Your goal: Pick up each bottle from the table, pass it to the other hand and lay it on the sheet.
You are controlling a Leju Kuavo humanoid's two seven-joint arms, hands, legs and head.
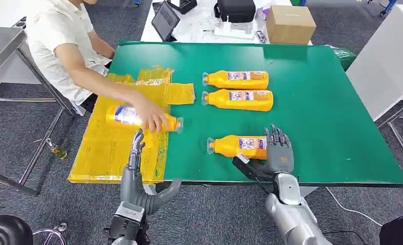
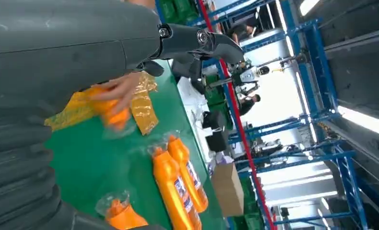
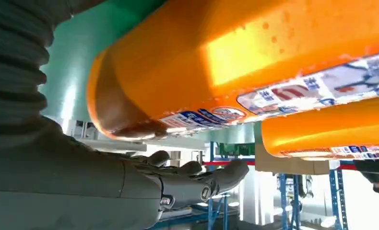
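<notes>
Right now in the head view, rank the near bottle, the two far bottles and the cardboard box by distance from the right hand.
1. Near bottle, beside the right hand.
2. Middle bottle, farther up the table.
3. Far bottle, just behind it.
4. Cardboard box, beyond the green table.

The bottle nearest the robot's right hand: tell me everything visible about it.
The bottle is orange plastic with a white and blue label and a clear cap. It lies on its side on the green table, cap towards the yellow sheet. The right hand is at its base end with the fingers spread; whether they touch is unclear.
</notes>
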